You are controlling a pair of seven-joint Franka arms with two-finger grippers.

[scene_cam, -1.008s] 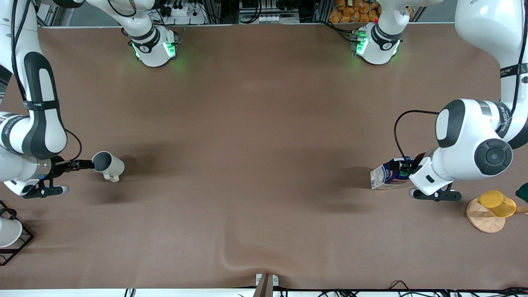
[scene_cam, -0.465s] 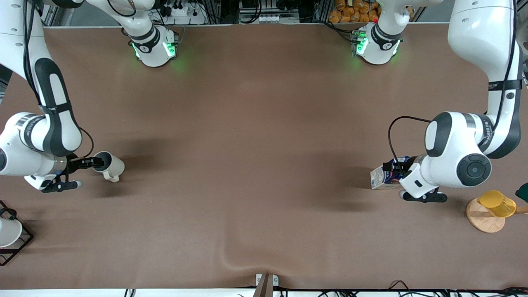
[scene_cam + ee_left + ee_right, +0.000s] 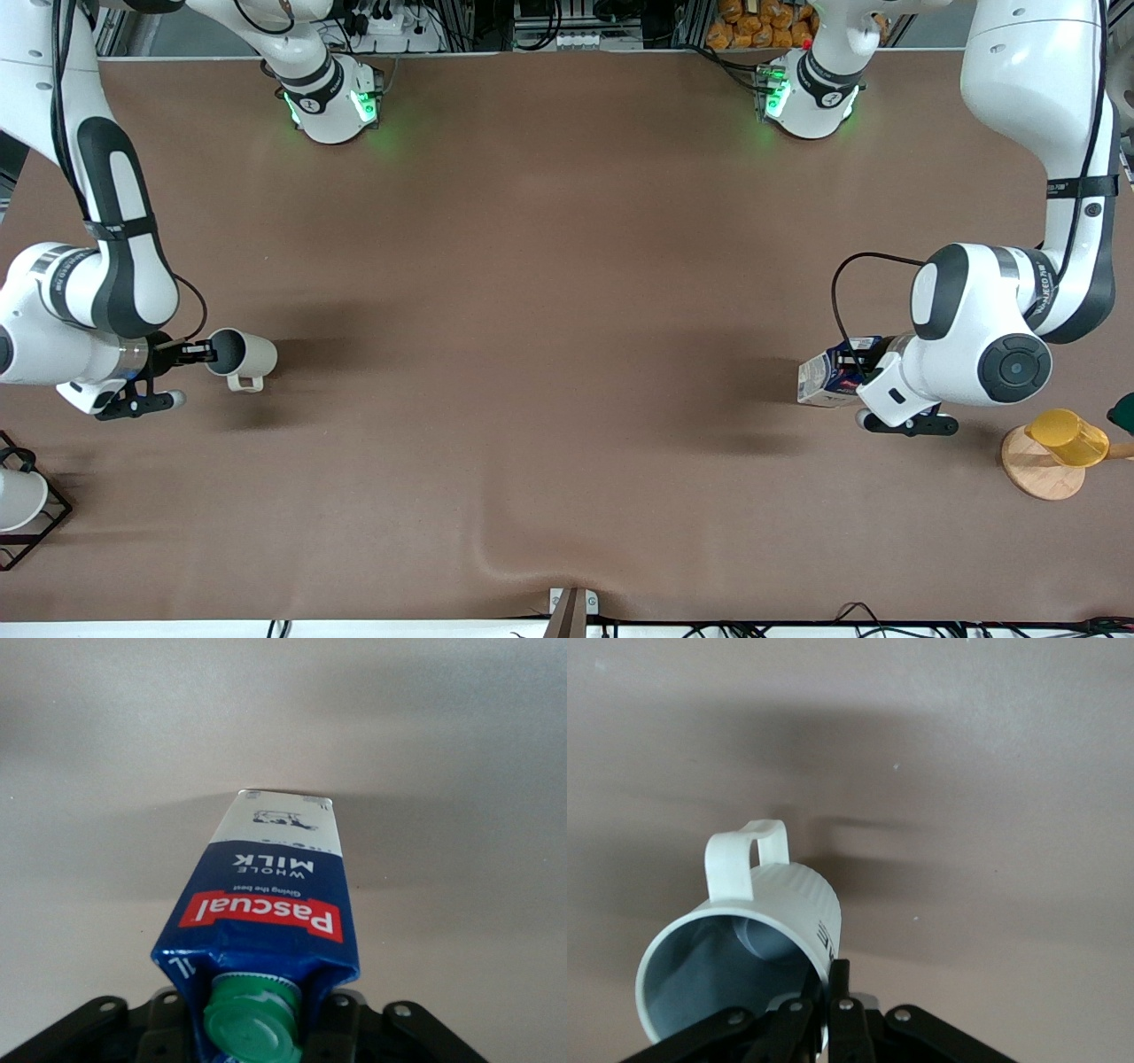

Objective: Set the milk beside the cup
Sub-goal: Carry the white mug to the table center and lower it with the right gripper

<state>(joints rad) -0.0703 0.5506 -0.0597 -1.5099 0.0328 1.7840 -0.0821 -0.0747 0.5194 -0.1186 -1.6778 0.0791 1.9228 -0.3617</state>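
The right arm bends low at its end of the table, its gripper (image 3: 197, 353) pinching the rim of the cup (image 3: 244, 356), which stands upright on the table (image 3: 549, 266). At the left arm's end, the left gripper (image 3: 864, 361) clamps the milk (image 3: 828, 378) by its top, the carton upright.

A brown mat (image 3: 549, 292) covers the table, with a raised wrinkle at its near edge, and soft shadows lie across its middle. Past the far edge stand metal racks (image 3: 532, 22) with cables, a power strip (image 3: 390, 22) and a heap of orange packets (image 3: 753, 22). A white strip (image 3: 399, 629) with more cables runs along the near edge.
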